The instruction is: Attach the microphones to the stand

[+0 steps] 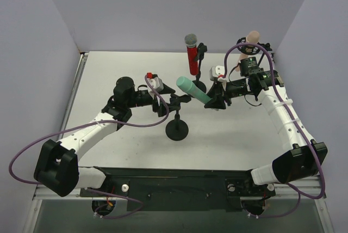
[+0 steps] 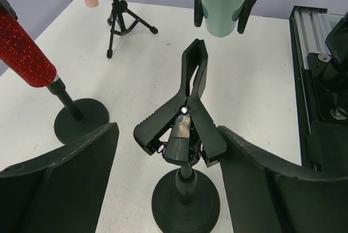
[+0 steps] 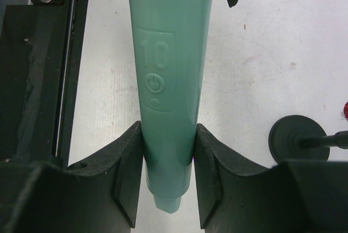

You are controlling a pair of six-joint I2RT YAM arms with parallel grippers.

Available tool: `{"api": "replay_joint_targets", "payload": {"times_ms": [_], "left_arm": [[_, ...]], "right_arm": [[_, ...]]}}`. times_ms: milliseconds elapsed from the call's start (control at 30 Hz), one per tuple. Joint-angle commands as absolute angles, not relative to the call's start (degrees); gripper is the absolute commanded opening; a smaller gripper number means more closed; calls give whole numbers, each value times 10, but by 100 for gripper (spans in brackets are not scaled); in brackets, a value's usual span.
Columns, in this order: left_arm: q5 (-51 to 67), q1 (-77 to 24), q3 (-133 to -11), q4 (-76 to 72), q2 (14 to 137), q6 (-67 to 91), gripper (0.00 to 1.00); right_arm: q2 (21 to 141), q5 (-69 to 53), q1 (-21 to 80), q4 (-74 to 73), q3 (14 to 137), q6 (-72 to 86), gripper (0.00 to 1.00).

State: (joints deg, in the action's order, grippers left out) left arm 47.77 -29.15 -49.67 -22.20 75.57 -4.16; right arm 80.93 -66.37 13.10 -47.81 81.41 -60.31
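clip stand (image 1: 177, 129) on white table (image 1: 109, 75), lilac walls (image 1: 163, 4)

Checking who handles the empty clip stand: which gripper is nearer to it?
Left. The left gripper is right at the clip stand, jaws either side of its clip; the right gripper holds the mint green microphone just beyond it.

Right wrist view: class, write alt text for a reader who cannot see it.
The right gripper clamps a mint green microphone near its tail end above a white table. A round black stand base sits at right.
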Motion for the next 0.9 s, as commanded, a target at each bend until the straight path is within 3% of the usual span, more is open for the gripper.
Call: {"api": "replay_joint_targets", "payload": {"times_ms": [0, 367, 767, 867], "left_arm": [[474, -289, -532, -214, 758, -44, 77], [470, -290, -526, -215, 749, -28, 26], [468, -290, -507, -245, 737, -4, 23], [468, -290, -500, -254, 732, -4, 45]], "right_arm": [[806, -706, 127, -486, 810, -611, 0], [829, -702, 127, -484, 816, -604, 0], [859, -693, 159, -482, 832, -589, 0], [862, -696, 154, -482, 838, -582, 0]]}}
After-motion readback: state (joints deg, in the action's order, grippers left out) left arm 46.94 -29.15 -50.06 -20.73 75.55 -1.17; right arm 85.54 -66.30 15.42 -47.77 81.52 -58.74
